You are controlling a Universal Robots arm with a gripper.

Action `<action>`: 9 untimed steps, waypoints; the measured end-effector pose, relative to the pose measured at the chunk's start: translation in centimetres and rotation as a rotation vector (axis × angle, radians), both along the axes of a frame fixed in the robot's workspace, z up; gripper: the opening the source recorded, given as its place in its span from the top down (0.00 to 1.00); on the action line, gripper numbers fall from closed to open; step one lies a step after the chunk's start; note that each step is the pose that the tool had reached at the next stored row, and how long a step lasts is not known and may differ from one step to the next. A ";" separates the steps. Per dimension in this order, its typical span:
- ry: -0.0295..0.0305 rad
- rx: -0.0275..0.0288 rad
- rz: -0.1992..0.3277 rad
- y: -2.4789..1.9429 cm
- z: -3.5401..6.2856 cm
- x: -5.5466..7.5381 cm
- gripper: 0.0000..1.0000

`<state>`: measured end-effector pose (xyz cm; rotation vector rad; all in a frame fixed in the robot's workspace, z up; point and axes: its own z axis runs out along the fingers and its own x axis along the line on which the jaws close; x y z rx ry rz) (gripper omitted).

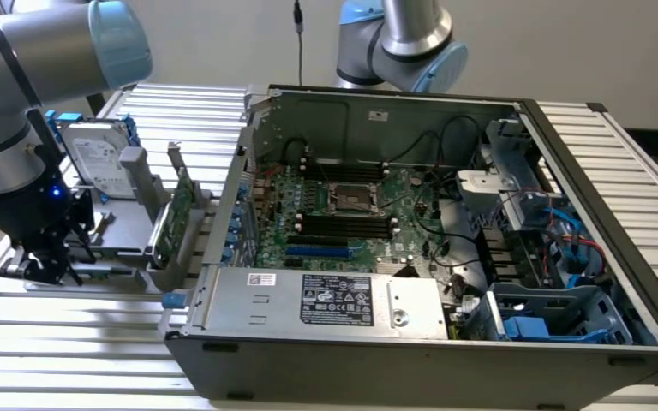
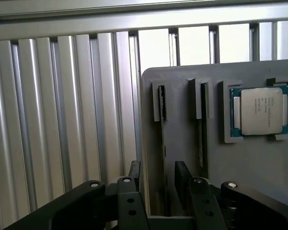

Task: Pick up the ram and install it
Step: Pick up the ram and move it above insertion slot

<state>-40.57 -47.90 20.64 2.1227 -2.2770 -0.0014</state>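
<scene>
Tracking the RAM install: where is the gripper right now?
At the exterior view's left, outside the computer case, the open gripper sits low at the grey parts holder beside the hard drive, its fingers straddling one narrow slot.

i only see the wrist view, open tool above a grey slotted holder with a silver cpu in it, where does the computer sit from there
Observer: The open dark metal computer case lies beside the grey slotted holder, on the exterior view's right of it and of the tool.
Operator: are the memory slots free
Observer: No green stick stands in the long black slots on the green motherboard.
Operator: what else is on the holder
Observer: A silver hard drive with blue rails and a green expansion card with a metal bracket, both upright.
</scene>
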 end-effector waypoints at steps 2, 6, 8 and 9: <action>-0.0004 0.0022 0.000 0.06 -0.17 -0.1 0.58; -0.0002 0.0078 0.000 0.25 -0.37 -0.1 0.58; -0.0007 0.0110 0.001 0.33 -0.46 -0.2 0.58; -0.0009 0.0123 0.002 0.35 -0.50 -0.3 0.58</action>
